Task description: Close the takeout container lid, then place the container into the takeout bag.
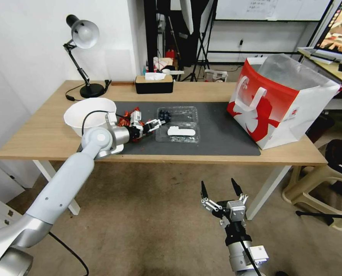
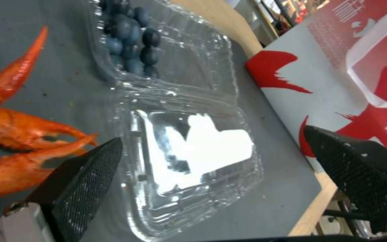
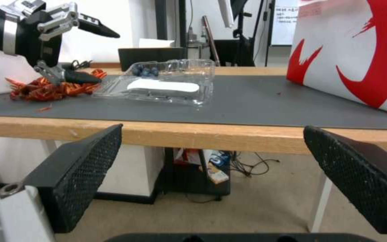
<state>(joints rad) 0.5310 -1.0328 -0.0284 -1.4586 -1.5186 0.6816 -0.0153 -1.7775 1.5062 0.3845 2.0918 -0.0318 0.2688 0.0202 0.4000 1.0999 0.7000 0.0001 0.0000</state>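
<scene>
Container (image 1: 177, 123): lying open mid-mat, berries in far half, lid (image 1: 178, 133) flat on near side.
Bag (image 1: 280, 100): upright, right of container.
Left gripper (image 1: 159, 122): fingers spread, at container's left edge.
Right gripper (image 1: 220, 189): fingers spread, below table's near edge.

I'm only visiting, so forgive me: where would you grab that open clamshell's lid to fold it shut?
Probably the lid's free near edge, from the robot's left, where the open left gripper sits. The lid lies flat, hinged along its far side to the berry half, so lifting that edge swings it over.
</scene>
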